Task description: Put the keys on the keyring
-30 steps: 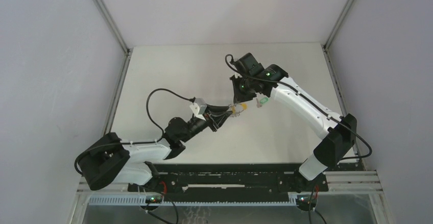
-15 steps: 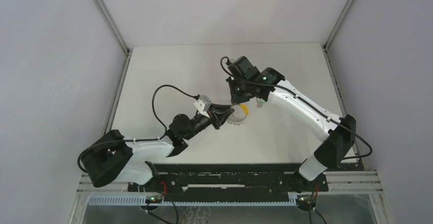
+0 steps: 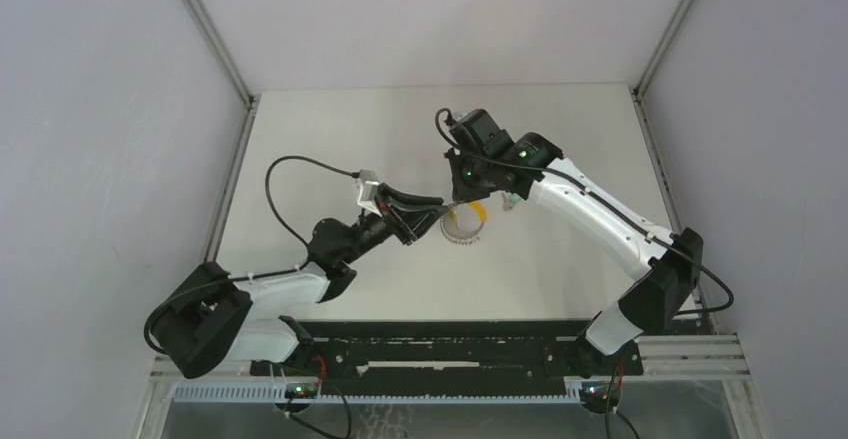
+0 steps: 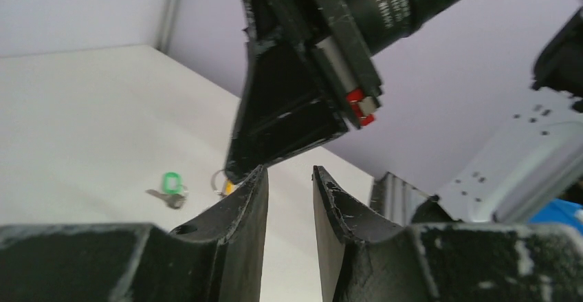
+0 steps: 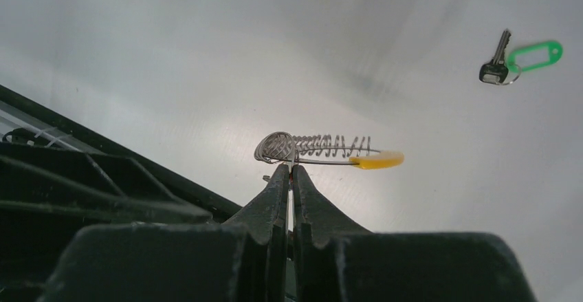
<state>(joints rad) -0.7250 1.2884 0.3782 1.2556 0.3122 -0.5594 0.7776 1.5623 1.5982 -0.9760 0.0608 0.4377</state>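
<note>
1. Right gripper (image 5: 291,168): fingers pressed together, pinching the wire rim of the keyring (image 5: 313,148).
2. In the right wrist view the keyring is seen edge-on, with its coils visible. The pinch is at one end and the yellow-orange section (image 5: 376,159) is at the opposite end.
3. Keyring position: roughly mid-bench (image 3: 330,139), slightly toward the right edge. It is held up well clear of the bench surface.
4. Left gripper (image 4: 289,178): fingers spread partway with a narrow gap, and nothing between them.
5. In the left wrist view, the left gripper's fingertips sit just under the right gripper's finger body, close to it. I cannot tell whether they touch.
6. In the top view, the left gripper points in from the left-edge side, with its tips just beside the keyring and the right gripper's tips.
7. Green key (image 5: 535,55): lies flat on the bench near the keyring on the right-edge side, apart from it. Neither gripper touches it.
</note>
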